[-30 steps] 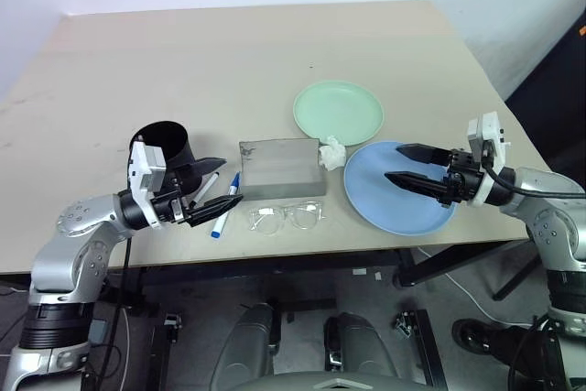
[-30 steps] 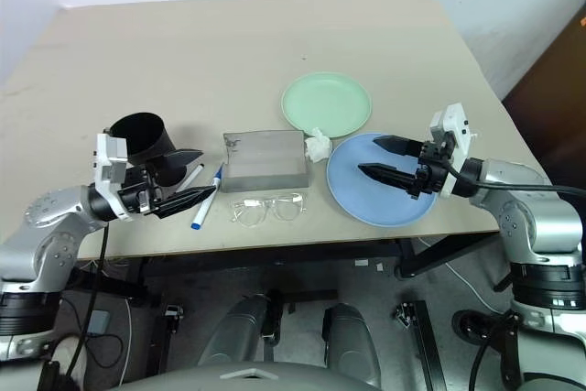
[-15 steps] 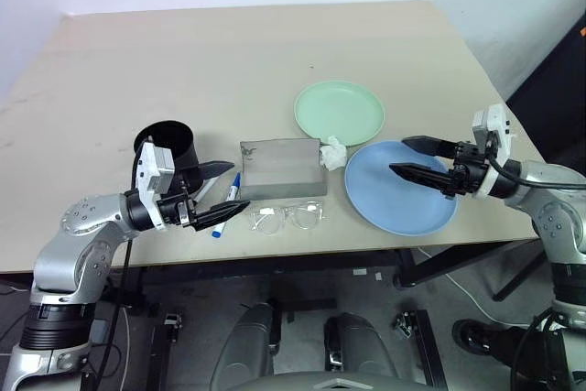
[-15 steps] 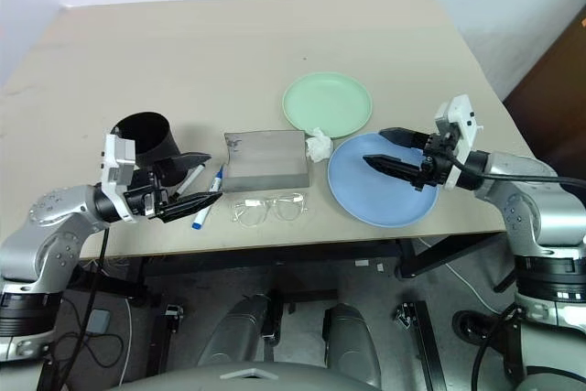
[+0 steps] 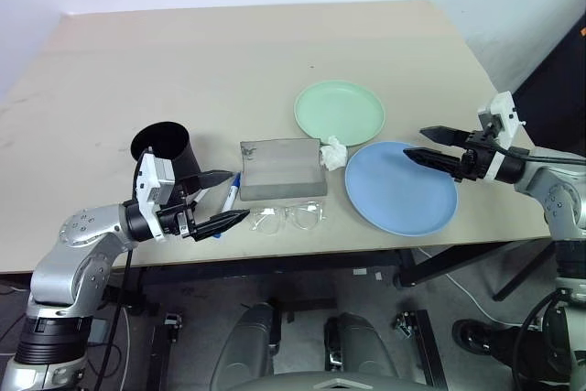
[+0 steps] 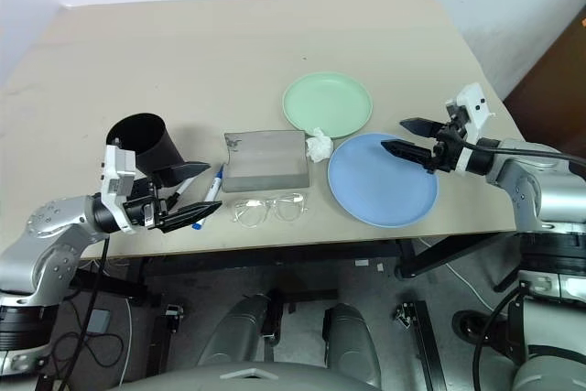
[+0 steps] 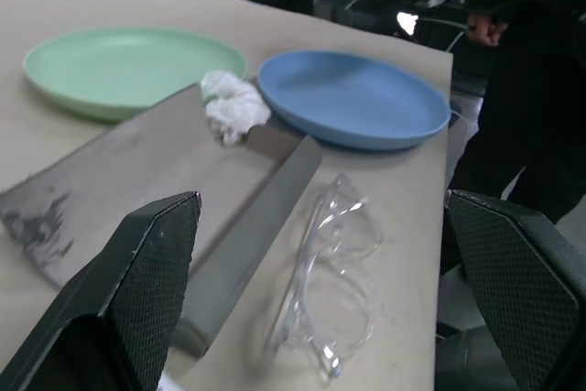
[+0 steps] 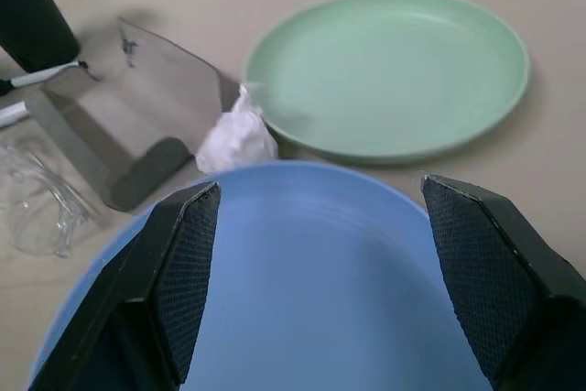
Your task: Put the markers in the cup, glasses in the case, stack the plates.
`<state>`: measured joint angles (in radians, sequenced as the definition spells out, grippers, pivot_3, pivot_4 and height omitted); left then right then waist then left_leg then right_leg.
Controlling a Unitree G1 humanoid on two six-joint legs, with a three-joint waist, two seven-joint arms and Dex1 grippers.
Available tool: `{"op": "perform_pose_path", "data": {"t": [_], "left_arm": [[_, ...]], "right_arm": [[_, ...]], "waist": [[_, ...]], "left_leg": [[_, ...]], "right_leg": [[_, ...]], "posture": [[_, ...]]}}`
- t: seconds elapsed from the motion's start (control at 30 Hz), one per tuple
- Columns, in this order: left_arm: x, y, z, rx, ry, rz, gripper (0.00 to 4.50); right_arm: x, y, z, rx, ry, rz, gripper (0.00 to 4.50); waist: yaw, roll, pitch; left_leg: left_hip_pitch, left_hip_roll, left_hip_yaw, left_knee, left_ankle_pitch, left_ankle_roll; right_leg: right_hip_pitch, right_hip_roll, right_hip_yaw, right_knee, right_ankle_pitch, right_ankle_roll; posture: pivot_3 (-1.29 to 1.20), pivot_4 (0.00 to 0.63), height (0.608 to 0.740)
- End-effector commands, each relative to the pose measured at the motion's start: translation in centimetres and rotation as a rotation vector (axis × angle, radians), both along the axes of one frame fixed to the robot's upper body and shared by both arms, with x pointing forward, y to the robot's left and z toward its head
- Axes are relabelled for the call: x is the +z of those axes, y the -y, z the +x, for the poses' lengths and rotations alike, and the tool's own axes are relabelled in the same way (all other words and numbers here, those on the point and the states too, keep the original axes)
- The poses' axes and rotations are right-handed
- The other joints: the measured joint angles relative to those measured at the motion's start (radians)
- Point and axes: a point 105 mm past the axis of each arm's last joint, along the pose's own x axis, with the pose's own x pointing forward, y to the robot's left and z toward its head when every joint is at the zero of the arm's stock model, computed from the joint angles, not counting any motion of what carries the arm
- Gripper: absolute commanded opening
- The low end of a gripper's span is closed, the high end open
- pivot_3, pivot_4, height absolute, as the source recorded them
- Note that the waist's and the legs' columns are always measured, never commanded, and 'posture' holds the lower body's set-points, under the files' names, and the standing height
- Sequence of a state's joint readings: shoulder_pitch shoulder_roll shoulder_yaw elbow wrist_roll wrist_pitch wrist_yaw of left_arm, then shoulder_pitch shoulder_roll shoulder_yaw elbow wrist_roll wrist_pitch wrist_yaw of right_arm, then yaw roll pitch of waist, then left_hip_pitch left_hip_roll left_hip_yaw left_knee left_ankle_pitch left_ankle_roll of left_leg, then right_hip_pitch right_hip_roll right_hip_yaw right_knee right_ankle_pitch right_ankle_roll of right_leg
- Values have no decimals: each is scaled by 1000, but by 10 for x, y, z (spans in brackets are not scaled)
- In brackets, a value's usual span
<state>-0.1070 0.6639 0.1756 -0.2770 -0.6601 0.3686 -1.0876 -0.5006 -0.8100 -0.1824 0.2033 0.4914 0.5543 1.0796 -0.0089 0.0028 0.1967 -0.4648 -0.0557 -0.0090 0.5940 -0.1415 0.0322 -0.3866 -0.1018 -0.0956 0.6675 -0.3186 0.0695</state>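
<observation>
My left gripper [image 5: 240, 195] hangs open and empty at the table's front left, just in front of the black cup [image 5: 165, 148]. Its fingers straddle the blue-capped marker [image 5: 229, 197]; the black-capped marker [image 6: 183, 185] lies beside the cup, partly hidden. The clear glasses [image 5: 288, 217] lie in front of the shut grey case [image 5: 281, 168], right of my left fingertips. My right gripper [image 5: 413, 142] is open and empty over the far right part of the blue plate [image 5: 400, 187]. The green plate [image 5: 339, 112] lies just behind the blue one.
A crumpled white tissue [image 5: 331, 154] sits between the case and both plates. The table's front edge [image 5: 302, 252] runs close to the glasses and the blue plate. The table's far half is bare wood.
My right gripper has moved right and away from me, from over the blue plate's middle toward its far right rim. The left gripper has barely shifted. Nothing was grasped.
</observation>
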Motion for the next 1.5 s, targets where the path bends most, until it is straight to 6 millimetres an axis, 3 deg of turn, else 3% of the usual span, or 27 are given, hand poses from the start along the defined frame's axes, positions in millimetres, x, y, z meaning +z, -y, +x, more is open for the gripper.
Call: {"op": "perform_pose_path", "data": {"t": [0.03,0.53,0.77,0.97,1.13,1.5], "left_arm": [[13,-3,-8,-7,52,17,4500],[12,-7,-23,-8,39,74,4500],[0,-10,-27,-3,25,100,4500],[-12,-14,-26,11,27,121,4500],[-10,-13,-23,19,75,132,4500],[2,-11,-15,60,162,125,4500]], "right_arm": [[20,2,0,17,67,-20,3687],[-2,21,16,-78,-95,-95,3687],[-26,35,25,-154,-179,-183,3687],[-30,37,32,-178,-189,-207,3687],[-41,41,34,-194,-243,-253,3687],[-40,36,29,-146,-294,-251,40]], "waist": [[0,0,0],[-1,0,0],[-2,0,0],[-2,1,0],[0,1,0],[-5,1,0]], "left_leg": [[0,0,0,0,0,0],[1,0,1,0,-1,-1],[1,0,1,0,-1,-1],[1,0,1,0,-1,-1],[1,0,2,0,-1,-1],[2,0,2,0,-1,0]], "right_leg": [[0,0,0,0,0,0],[0,0,0,0,0,0],[-1,0,1,0,0,-1],[-1,0,1,0,0,-1],[-1,0,1,0,0,-1],[0,2,2,0,1,1]], "posture": [[0,150,712],[0,150,712],[0,150,712],[0,150,712],[0,150,712],[0,150,712]]}}
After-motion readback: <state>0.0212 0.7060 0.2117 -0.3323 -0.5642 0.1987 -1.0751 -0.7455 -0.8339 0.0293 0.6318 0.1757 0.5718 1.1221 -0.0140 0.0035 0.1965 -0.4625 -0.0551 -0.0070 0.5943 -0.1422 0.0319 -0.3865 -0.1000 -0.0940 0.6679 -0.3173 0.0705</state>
